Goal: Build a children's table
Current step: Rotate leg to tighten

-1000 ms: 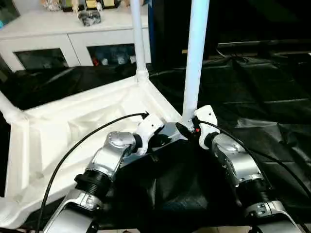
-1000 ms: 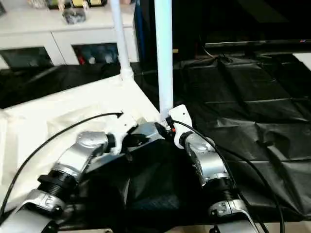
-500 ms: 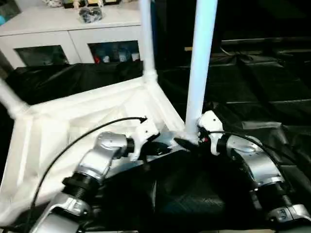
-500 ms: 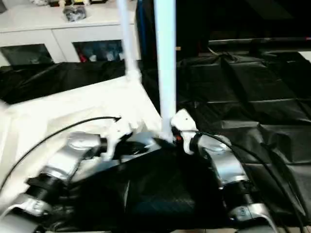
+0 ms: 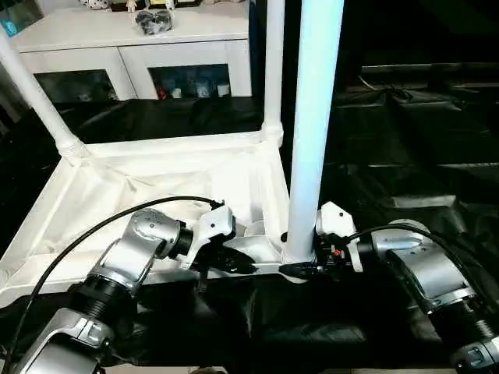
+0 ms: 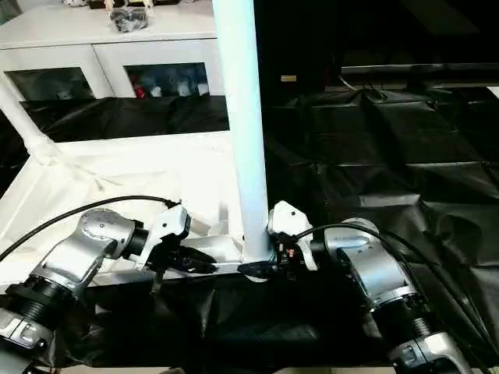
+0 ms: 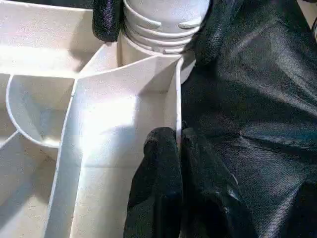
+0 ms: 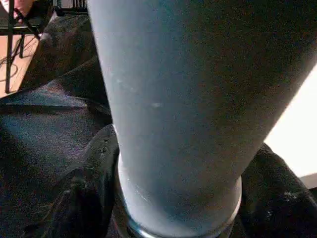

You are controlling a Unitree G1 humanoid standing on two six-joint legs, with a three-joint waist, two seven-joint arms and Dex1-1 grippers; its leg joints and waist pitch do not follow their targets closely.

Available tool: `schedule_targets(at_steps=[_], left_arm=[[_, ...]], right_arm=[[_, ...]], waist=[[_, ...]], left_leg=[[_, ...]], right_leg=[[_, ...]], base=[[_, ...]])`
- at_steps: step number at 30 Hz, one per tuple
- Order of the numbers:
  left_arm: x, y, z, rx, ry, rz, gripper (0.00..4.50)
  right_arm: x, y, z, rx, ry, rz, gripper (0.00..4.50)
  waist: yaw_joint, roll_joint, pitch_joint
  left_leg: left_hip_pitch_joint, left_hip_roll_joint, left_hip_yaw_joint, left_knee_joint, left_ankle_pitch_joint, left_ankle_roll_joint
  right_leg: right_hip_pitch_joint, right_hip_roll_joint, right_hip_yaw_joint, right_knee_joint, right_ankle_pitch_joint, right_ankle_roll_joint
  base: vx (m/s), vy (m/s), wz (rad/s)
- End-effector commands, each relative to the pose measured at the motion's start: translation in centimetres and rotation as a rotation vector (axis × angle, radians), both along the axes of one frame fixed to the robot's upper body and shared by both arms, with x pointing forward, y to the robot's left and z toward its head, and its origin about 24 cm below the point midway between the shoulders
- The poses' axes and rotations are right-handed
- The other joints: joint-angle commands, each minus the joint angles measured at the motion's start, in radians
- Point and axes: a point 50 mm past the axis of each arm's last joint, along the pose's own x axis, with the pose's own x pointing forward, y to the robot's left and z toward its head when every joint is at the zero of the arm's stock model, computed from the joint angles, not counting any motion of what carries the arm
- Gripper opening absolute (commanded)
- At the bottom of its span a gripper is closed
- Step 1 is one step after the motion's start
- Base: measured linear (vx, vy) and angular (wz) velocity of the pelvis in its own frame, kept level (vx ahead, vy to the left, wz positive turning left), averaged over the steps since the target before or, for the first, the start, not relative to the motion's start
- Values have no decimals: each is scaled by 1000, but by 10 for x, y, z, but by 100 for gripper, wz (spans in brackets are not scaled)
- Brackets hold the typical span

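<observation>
The white tabletop lies upside down on a black sheet, ribs up. Three white legs stand in its corner sockets: the near right leg, the far right leg and the far left leg. My left gripper is shut on the tabletop's thin rim wall just beside the near right socket. My right gripper is closed around the base of the near right leg, with one black finger on each side of it.
A white cabinet with glass doors stands behind the tabletop, with small items on top. A crumpled black sheet covers the floor to the right. Black cables loop over both forearms.
The whole picture has swung, so the tabletop now lies squarer to me. Both grippers stay at the same near right corner, left on the rim and right at the leg's base.
</observation>
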Motion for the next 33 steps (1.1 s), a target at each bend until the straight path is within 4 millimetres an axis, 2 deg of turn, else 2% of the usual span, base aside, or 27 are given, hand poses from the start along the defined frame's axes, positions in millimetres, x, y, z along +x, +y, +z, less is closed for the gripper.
schedule_targets(at_steps=[1,5,6,8,10,12,16,19,21,22,23,24,25,28,29,30,32,33], left_arm=[[-2,-17,9,-62,-32,-74,0],[3,-22,7,-75,-55,10,0],[5,-22,7,-73,-64,35,0],[8,-24,6,-72,-70,75,0],[15,-32,4,-76,-87,185,0],[20,-39,2,-64,-102,251,0],[28,-55,1,-66,-125,390,0],[33,-67,1,-80,-136,469,0],[33,-71,2,-83,-139,476,0],[30,-78,2,-95,-137,459,0],[30,-78,2,-95,-137,459,0],[29,-79,3,-98,-137,450,0],[29,-77,3,-96,-143,434,0],[29,-72,4,-92,-151,415,0],[28,-70,5,-96,-157,398,0],[27,-66,5,-95,-160,368,0],[26,-62,5,-95,-158,339,0],[22,-55,6,-98,-145,278,0]], right_arm=[[-4,13,-1,32,13,24,281],[2,17,-5,79,8,-82,275],[4,18,-6,84,1,-116,274],[10,18,-9,80,-14,-180,274],[24,19,-19,52,-42,-372,274],[33,22,-26,39,-32,-512,273],[41,35,-36,21,-17,-697,273],[44,48,-42,13,-1,-798,272],[46,53,-43,-3,-20,-821,272],[47,66,-41,20,-53,-774,272],[47,66,-41,20,-53,-774,272],[46,71,-40,47,-44,-750,328],[47,73,-37,76,-27,-743,342],[48,71,-30,103,-24,-689,363],[48,70,-27,105,-34,-658,378],[48,66,-23,98,-59,-601,385],[47,63,-20,88,-84,-549,385],[44,54,-15,82,-108,-443,385]], waist=[[-5,-19,-58],[-4,-21,-56],[-7,-21,-54],[-9,-21,-54],[-18,-21,-50],[-31,-25,-51],[-44,-26,-53],[-43,-27,-55],[-43,-26,-55],[-45,-32,-54],[-46,-29,-56],[-49,-29,-52],[-49,-33,-51],[-49,-33,-52],[-50,-38,-51],[-50,-41,-53],[-46,-38,-57],[-42,-48,-60]], left_leg=[[23,43,-12,-67,-180,87],[23,44,-12,-68,-186,82],[22,42,-14,-71,-206,65],[23,43,-14,-73,-211,53],[23,40,-13,-75,-232,34],[23,37,-18,-78,-253,14],[24,35,-16,-75,-233,18],[23,34,-16,-73,-215,30],[21,34,-16,-74,-213,37],[20,34,-15,-74,-216,39],[20,35,-16,-73,-222,37],[21,34,-15,-75,-246,39],[21,35,-16,-76,-255,41],[21,36,-17,-76,-254,46],[20,36,-16,-77,-250,48],[18,37,-16,-76,-240,53],[18,38,-17,-71,-199,68],[16,38,-14,-65,-154,94]], right_leg=[[34,-46,28,-67,-87,-263],[33,-46,28,-69,-105,-261],[34,-47,28,-71,-136,-256],[33,-47,29,-72,-149,-250],[30,-46,29,-74,-167,-252],[35,-46,28,-76,-199,-239],[32,-44,31,-78,-154,-243],[36,-44,29,-77,-126,-246],[37,-44,28,-76,-117,-245],[36,-44,28,-78,-119,-246],[35,-47,28,-76,-125,-249],[34,-46,28,-81,-153,-244],[35,-46,29,-82,-169,-240],[36,-45,29,-81,-171,-235],[36,-45,30,-81,-167,-234],[38,-45,30,-79,-150,-236],[40,-46,30,-72,-83,-248],[44,-46,29,-64,-14,-266]], base=[[0,0,0],[0,0,0],[0,0,0],[0,0,0],[0,0,0],[0,0,0],[0,0,0],[0,0,0],[0,0,0],[0,0,0],[0,0,0],[0,0,0],[0,0,0],[0,0,0],[0,0,0],[0,0,0],[0,0,0],[0,0,0]])
